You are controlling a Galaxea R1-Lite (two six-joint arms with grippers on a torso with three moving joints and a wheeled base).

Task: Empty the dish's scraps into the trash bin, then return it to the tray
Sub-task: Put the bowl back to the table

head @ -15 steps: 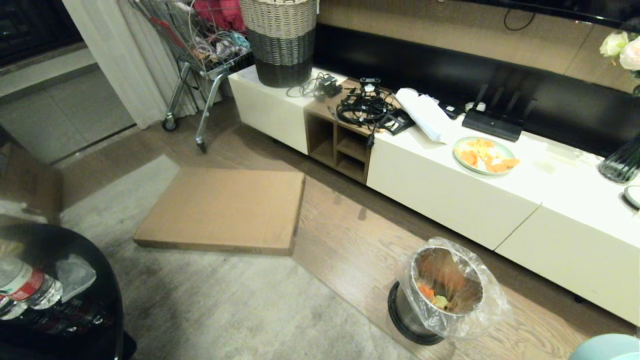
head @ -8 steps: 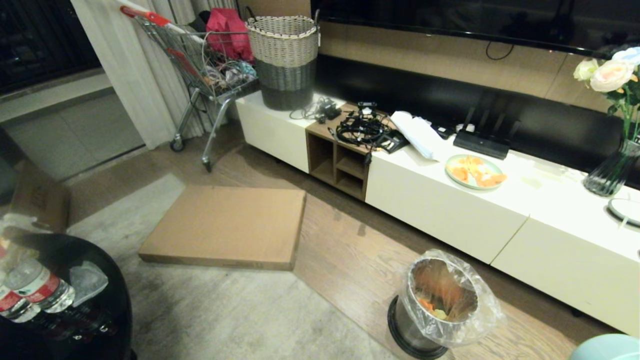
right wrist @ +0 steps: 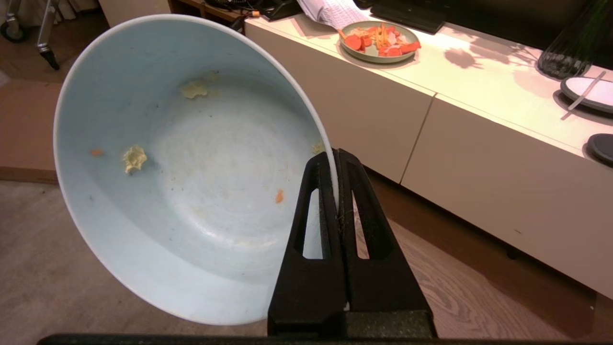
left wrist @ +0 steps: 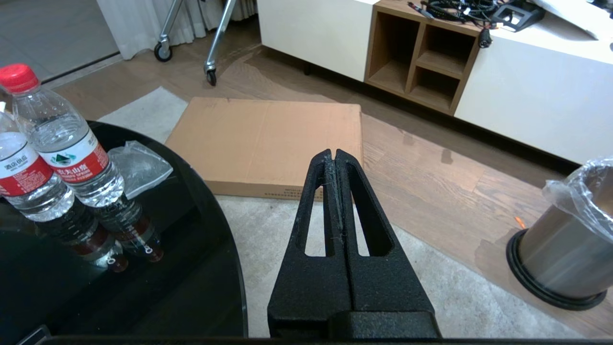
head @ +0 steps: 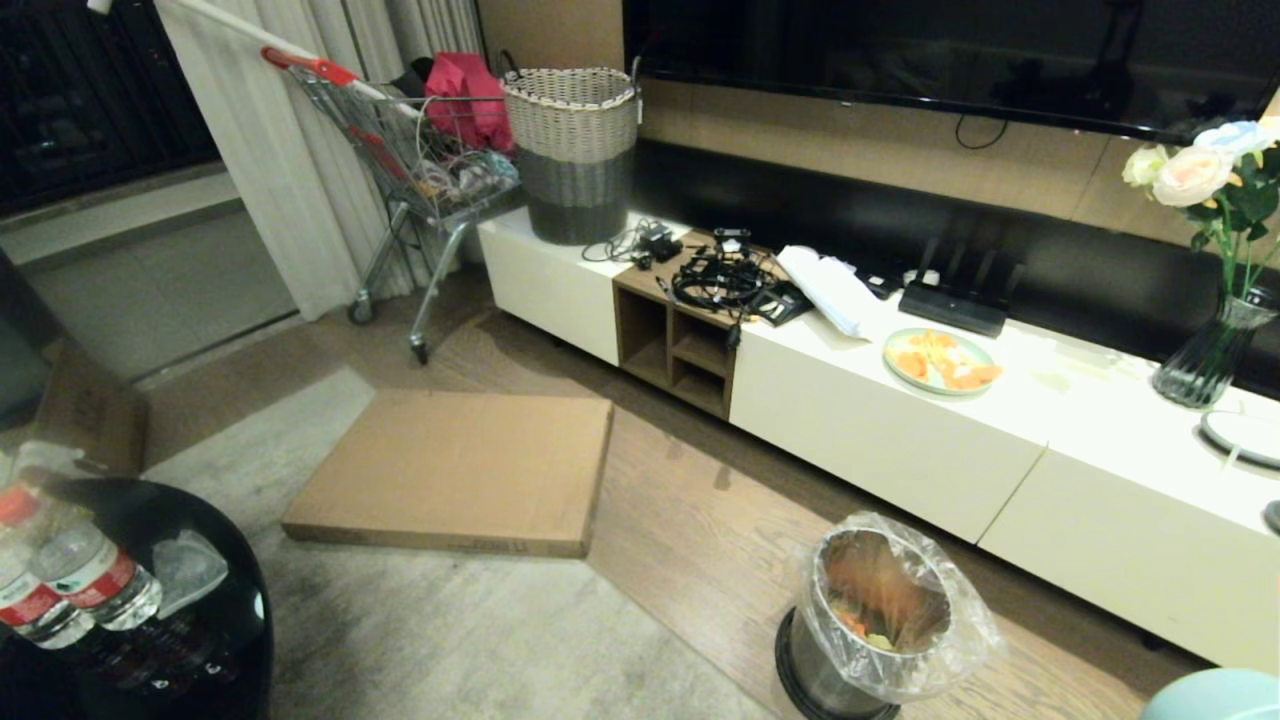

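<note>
One dish (right wrist: 191, 167) fills most of the right wrist view, a round pale-blue bowl held tipped up on edge so its inside faces the camera. The right gripper (right wrist: 337, 158) is clamped on its rim at the centre of that frame, one finger inside the wall and one outside, jaws nearly together with only the thin rim between them. I judge the bowl stiff, smooth and breakable, probably light now that it is almost empty; a hard glazed rim pinched at one spot could slip or swing, so the hold looks best kept deep on the wall, with slow turns. In the head view only a pale-blue curve at the lower right corner may be its edge; I cannot be sure.

Next in size, the trash bin (head: 880, 610) stands on the wooden floor at the lower right of the head view, its clear liner puffed over the steel rim, with orange and yellow scraps (head: 862, 630) lying inside. A few crumbs (right wrist: 134, 158) cling to the bowl's inner surface. The emptying looks essentially done; the return is what remains. The tray is in no picture.

The left gripper (left wrist: 335, 155) sits in the middle of its own view, fingers pressed shut on nothing, pointing out level over the rug. Neither arm shows in the head view.
</note>
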